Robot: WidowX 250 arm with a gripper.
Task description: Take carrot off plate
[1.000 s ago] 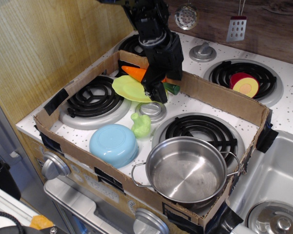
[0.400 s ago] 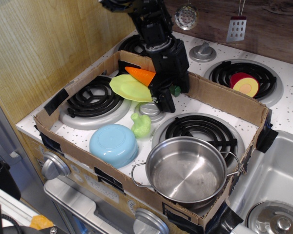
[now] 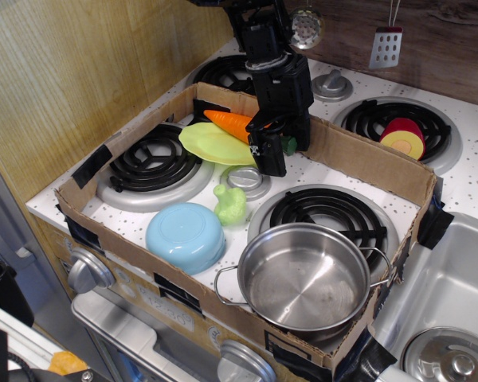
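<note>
The orange carrot (image 3: pixel 232 122) lies slanted over the back right rim of the yellow-green plate (image 3: pixel 211 146), its tip pointing left. Its dark green stem end (image 3: pixel 287 145) shows just right of my gripper. The plate sits behind the left front burner inside the cardboard box. My black gripper (image 3: pixel 269 151) comes down from above and is closed around the carrot's thick end. The jaws hide the middle of the carrot. I cannot tell whether the carrot still touches the plate.
A pale green lumpy toy (image 3: pixel 230 204) and a light blue bowl (image 3: pixel 185 236) sit in front of the plate. A steel pot (image 3: pixel 307 274) stands on the front right burner. The cardboard wall (image 3: pixel 366 159) runs right behind the gripper. A red-and-yellow piece (image 3: pixel 404 139) lies on the back right burner.
My gripper has moved to the right and slightly toward the front, but the carrot has barely moved. The carrot's tip is still at the plate's back edge. The plate has stayed about in place.
</note>
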